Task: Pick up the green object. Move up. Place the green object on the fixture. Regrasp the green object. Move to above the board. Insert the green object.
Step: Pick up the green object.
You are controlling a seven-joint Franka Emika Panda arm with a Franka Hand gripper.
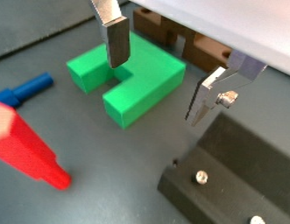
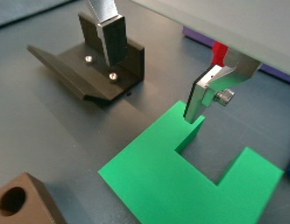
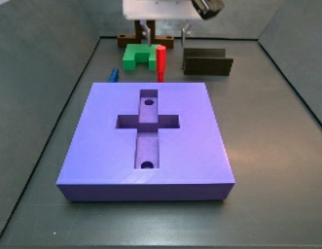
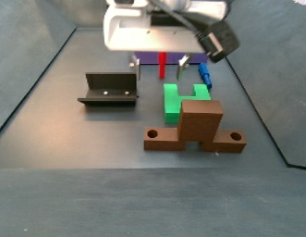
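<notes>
The green object (image 1: 126, 80) is a bright green notched block lying flat on the dark floor; it also shows in the other wrist view (image 2: 188, 175) and in both side views (image 3: 137, 54) (image 4: 180, 98). My gripper (image 1: 159, 74) hangs just above it, open and empty. One fingertip (image 1: 116, 48) is over the block's top. The other fingertip (image 1: 203, 101) is beside its edge, toward the fixture (image 1: 235, 175). The fixture (image 2: 95, 74) is a dark bracket (image 4: 108, 90) next to the block. The purple board (image 3: 190, 146) with a cross recess lies apart.
A red peg (image 1: 24, 144) and a small blue piece (image 1: 24, 89) lie near the green block. A brown wooden piece (image 4: 199, 125) stands right beside it. Grey walls enclose the floor.
</notes>
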